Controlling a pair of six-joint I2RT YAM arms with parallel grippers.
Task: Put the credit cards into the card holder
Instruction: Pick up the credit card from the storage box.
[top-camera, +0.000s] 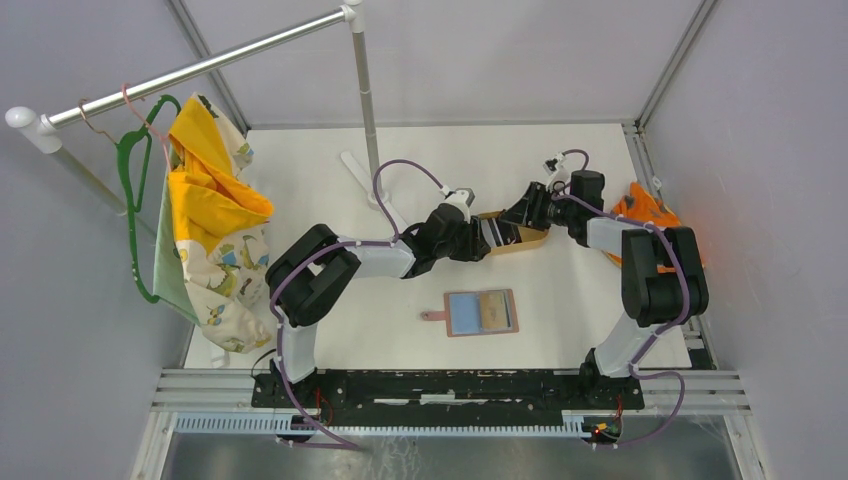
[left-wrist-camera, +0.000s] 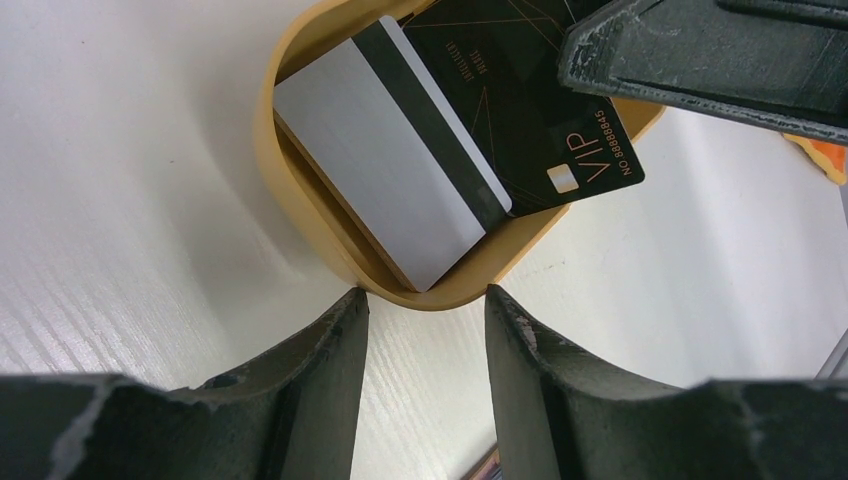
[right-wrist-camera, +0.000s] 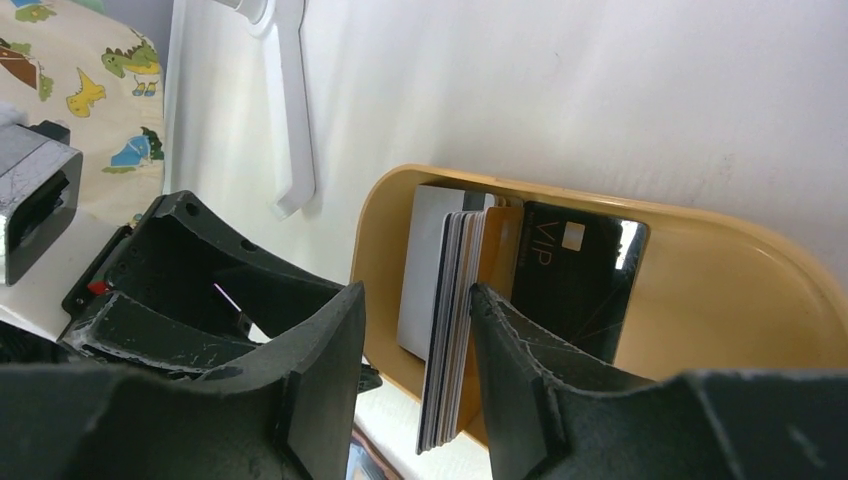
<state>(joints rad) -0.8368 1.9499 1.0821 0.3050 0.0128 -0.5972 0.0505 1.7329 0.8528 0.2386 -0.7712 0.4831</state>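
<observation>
Top view first: the card holder (top-camera: 482, 312) lies open and flat on the white table (top-camera: 580, 300), near the middle and well apart from both arms. Farther back there's a tan tray (top-camera: 530, 240), with the left gripper (top-camera: 497, 232) at its left end and the right gripper (top-camera: 525, 212) over its right part. Both sets of fingers are too small to read from up here. A rack (top-camera: 362, 100) stands at the far left, with a dinosaur cloth (top-camera: 215, 230) hanging on it.

Left wrist: the left gripper's fingers are spread with the tray's rounded end between their tips. The tips sit right at the tray's rounded end, and I can't tell if they touch it. The credit cards (left-wrist-camera: 360, 150) are in the tray. A white card (left-wrist-camera: 410, 195) with a dark stripe is on top, and a black VIP card (left-wrist-camera: 520, 110) sits partly under it with one corner over the rim.

Right wrist: the right gripper's fingers are apart, either side of a stack of cards standing on edge in the tray. There's a gap on the stack's left. On the right I can't tell if the finger touches.
</observation>
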